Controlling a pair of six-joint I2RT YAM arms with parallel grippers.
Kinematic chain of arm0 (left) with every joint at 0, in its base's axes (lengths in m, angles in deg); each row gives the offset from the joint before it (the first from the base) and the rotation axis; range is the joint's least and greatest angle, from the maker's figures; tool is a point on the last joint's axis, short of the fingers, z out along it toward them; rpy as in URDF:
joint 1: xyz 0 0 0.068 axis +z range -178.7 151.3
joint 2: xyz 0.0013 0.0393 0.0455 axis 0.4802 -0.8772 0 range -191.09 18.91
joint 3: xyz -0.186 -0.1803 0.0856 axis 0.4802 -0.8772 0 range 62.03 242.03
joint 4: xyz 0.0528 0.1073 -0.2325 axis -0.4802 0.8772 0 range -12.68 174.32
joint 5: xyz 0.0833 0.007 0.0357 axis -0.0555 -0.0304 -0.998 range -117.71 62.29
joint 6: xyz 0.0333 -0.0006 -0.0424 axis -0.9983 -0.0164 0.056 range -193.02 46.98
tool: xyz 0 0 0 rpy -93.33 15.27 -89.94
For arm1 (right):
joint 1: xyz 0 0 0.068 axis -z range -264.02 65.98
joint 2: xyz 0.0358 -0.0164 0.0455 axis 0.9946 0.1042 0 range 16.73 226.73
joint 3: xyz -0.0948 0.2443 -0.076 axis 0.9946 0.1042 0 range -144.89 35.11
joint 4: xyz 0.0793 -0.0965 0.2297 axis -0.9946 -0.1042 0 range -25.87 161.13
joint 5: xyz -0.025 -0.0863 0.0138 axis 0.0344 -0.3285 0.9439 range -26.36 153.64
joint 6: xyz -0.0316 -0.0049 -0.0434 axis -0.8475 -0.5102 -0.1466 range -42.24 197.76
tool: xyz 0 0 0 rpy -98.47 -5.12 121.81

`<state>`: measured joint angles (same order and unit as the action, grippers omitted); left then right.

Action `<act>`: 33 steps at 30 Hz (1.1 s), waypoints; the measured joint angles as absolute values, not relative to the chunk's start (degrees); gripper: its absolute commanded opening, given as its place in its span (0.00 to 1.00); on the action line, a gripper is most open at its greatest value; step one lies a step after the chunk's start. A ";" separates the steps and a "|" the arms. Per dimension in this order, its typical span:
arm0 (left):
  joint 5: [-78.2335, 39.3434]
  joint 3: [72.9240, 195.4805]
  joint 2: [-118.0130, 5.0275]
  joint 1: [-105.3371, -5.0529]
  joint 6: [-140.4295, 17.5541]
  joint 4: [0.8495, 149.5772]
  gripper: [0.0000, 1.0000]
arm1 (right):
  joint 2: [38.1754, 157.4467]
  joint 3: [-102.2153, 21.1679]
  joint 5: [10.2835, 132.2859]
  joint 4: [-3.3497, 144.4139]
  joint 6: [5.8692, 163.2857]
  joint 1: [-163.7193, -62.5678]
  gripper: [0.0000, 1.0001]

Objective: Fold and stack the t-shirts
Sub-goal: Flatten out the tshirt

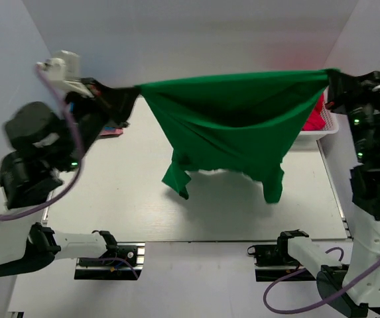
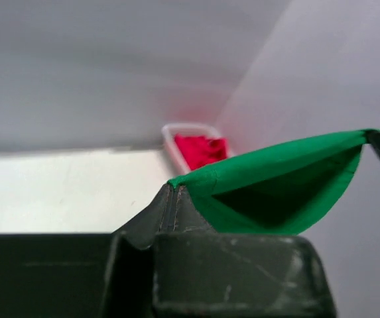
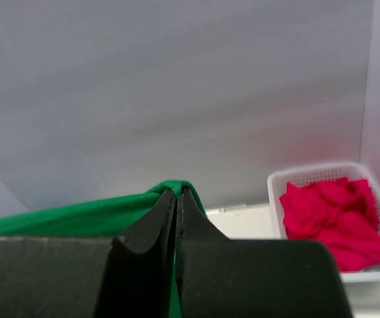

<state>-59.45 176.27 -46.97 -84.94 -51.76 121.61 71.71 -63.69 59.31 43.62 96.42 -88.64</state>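
Note:
A large dark green t-shirt hangs stretched in the air between my two grippers, its sleeves dangling just above the table. My left gripper is shut on its left corner; in the left wrist view the cloth leaves the fingertips. My right gripper is shut on its right corner; in the right wrist view the green cloth wraps over the fingertips. A red t-shirt lies crumpled in the basket.
A white lattice basket stands at the back right against the wall, also in the right wrist view and left wrist view. A small pink and blue bit shows behind my left arm. White walls enclose the table.

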 measured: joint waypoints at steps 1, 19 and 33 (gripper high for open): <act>-57.95 179.87 -47.54 -84.94 -52.66 122.18 0.00 | 72.30 -67.08 59.41 42.94 96.02 -88.66 0.00; -38.65 191.57 -41.07 -84.68 -54.10 123.99 0.00 | 64.06 -85.83 65.75 39.84 92.09 -88.68 0.00; -72.26 144.66 -50.34 -83.41 -41.38 115.25 0.00 | 68.61 -29.62 70.91 53.52 98.65 -88.64 0.00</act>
<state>-72.26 144.66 -50.34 -83.41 -41.38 115.25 68.61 -29.62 70.91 53.52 98.65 -88.64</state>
